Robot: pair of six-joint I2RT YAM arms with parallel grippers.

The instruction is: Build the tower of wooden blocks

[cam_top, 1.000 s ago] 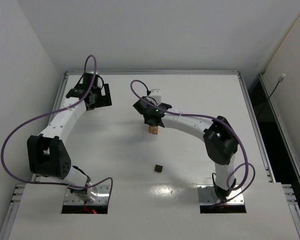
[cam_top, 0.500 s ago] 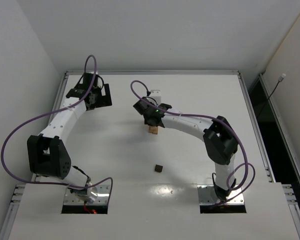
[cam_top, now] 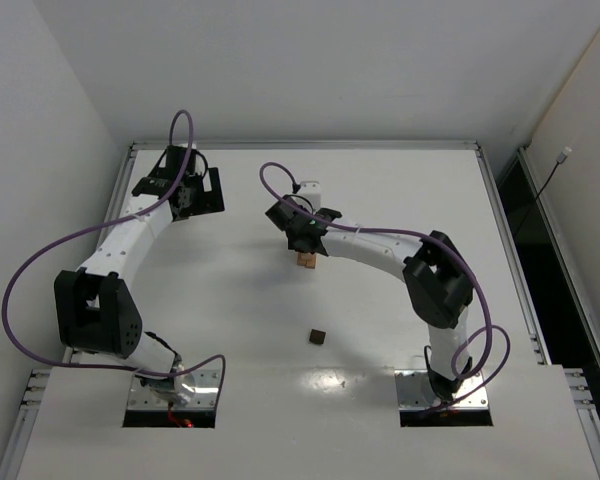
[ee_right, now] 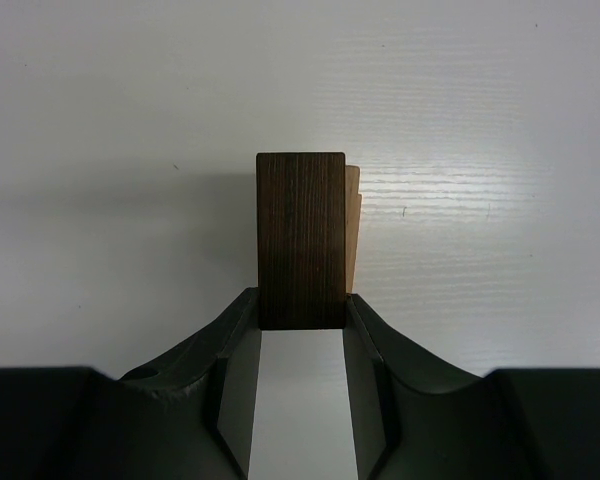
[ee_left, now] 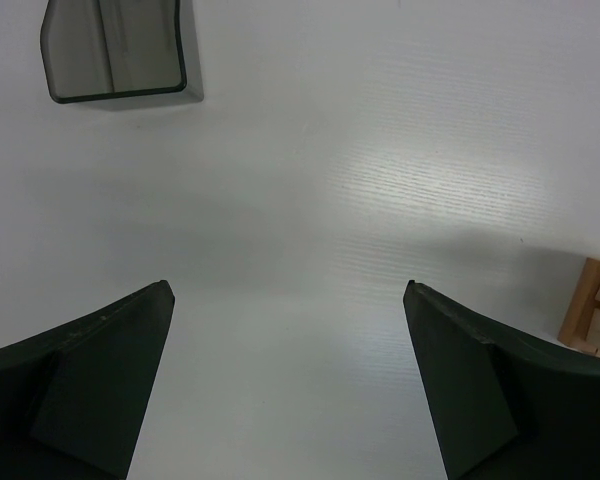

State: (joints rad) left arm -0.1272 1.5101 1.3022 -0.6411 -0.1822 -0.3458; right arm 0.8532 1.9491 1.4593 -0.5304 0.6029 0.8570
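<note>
My right gripper (ee_right: 300, 305) is shut on a dark brown block (ee_right: 300, 235), gripping its near end between both fingers. The block hangs right over light tan blocks (ee_right: 352, 225), whose edge peeks out on its right side. In the top view the right gripper (cam_top: 304, 243) is at mid-table above the tan stack (cam_top: 306, 262). That stack also shows at the right edge of the left wrist view (ee_left: 592, 312). A small dark brown block (cam_top: 318, 337) lies alone nearer the arm bases. My left gripper (ee_left: 285, 300) is open and empty over bare table, at the far left in the top view (cam_top: 208, 192).
A translucent grey bin (ee_left: 115, 50) lies ahead of the left gripper. The table (cam_top: 400, 190) ends at a metal rim, with walls close on the left and at the back.
The right arm has shifted very slightly to the left with the dark block still in its grip. The left arm has not moved.
</note>
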